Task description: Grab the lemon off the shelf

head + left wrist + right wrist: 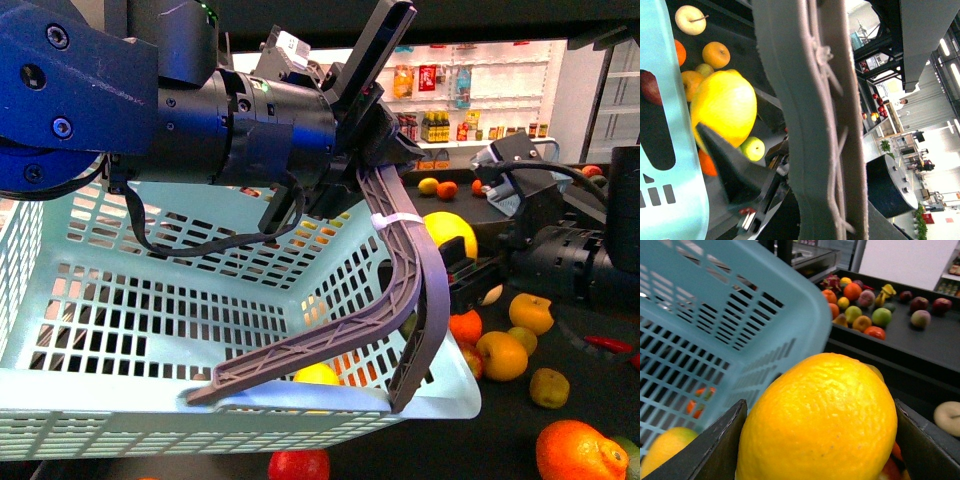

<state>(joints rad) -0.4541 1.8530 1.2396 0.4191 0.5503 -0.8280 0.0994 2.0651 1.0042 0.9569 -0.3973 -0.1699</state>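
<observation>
The lemon (pixel 447 226) is bright yellow and sits between the dark fingers of my right gripper (pixel 458 250), which is shut on it just beyond the basket's right rim. In the right wrist view the lemon (pixel 820 415) fills the gap between both fingers (pixel 715 450). It also shows in the left wrist view, lemon (pixel 722 107) beside the basket rim. My left gripper (pixel 375 150) is shut on the grey basket handle (pixel 412 255), holding the light-blue basket (pixel 150 300) up. The handle (pixel 810 125) hides the left jaws. The black shelf tray (pixel 590 410) lies below and to the right.
Oranges (pixel 583 450), yellow apples (pixel 502 355) and a red apple (pixel 298 465) lie on the shelf tray. A yellow fruit (pixel 317 375) lies inside the basket. More mixed fruit (pixel 860 315) sits on a farther tray. White wall shelves of bottles (pixel 480 90) stand at the back.
</observation>
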